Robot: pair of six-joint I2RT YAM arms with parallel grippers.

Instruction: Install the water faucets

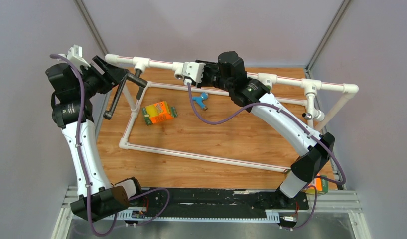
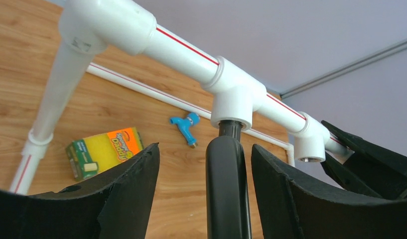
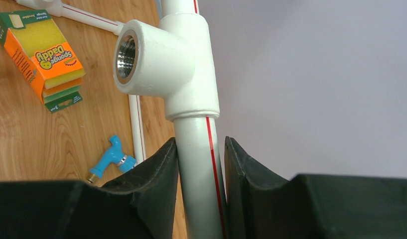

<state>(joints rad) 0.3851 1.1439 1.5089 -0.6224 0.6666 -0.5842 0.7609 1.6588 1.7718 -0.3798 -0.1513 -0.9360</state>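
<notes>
A long dark-brown L-shaped faucet (image 1: 116,99) hangs from a tee socket (image 2: 233,99) on the white pipe frame's top rail, its threaded end inside the socket. My left gripper (image 1: 124,78) is open astride the faucet's tube (image 2: 226,189), with a gap on each side. A small blue faucet (image 1: 203,98) lies loose on the wooden table inside the frame. My right gripper (image 1: 205,69) is shut on the top rail pipe (image 3: 199,164), just right of an empty threaded tee socket (image 3: 126,55).
An orange sponge box (image 1: 159,112) lies on the table left of the blue faucet. The white pipe frame (image 1: 201,155) runs round the tabletop, with more tee sockets along its rail at the right (image 1: 311,87). Another orange box (image 1: 321,185) sits by the right arm's base.
</notes>
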